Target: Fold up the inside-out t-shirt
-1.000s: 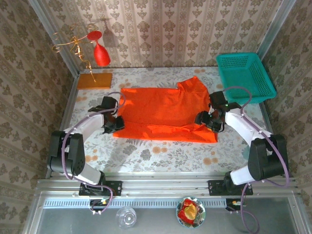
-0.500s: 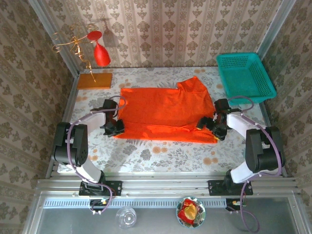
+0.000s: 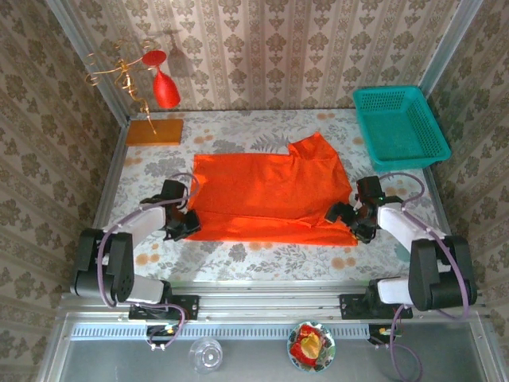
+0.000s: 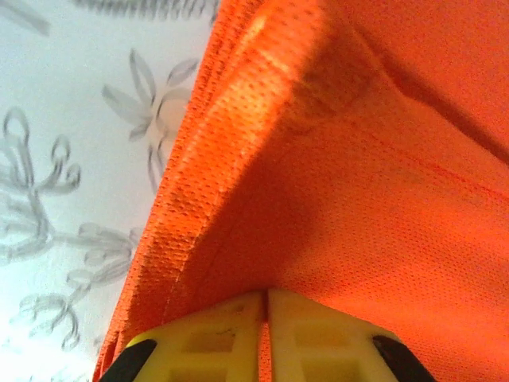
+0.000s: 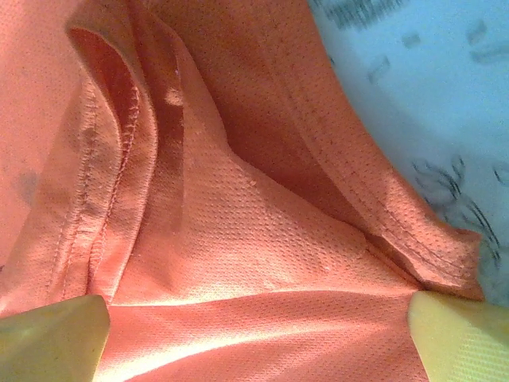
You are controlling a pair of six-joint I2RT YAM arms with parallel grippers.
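A bright orange-red short-sleeved cloth t-shirt (image 3: 270, 199) lay spread across the middle of the floral-patterned desk (image 3: 262, 259), forming a wide, roughly rectangular slab with one sleeve poking out at its far right corner, well apart from the teal plastic mesh basket (image 3: 400, 123). The left gripper (image 3: 184, 223) sat at the near left corner of the t-shirt, its yellow fingers (image 4: 215, 334) pressed together on the hemmed edge, so it had a pinch of cloth. The right gripper (image 3: 350, 219) was at the near right corner with its jaws wide apart; in the right wrist view seamed, puckered fabric lay between the fingers (image 5: 52, 334) but was not clamped. Judged from this, the garment had been laid out and smoothed, and perhaps had one long fold along the near edge, though the pictures did not settle that. The crosswise folds that would make a compact bundle looked undone, so most of the work remained.
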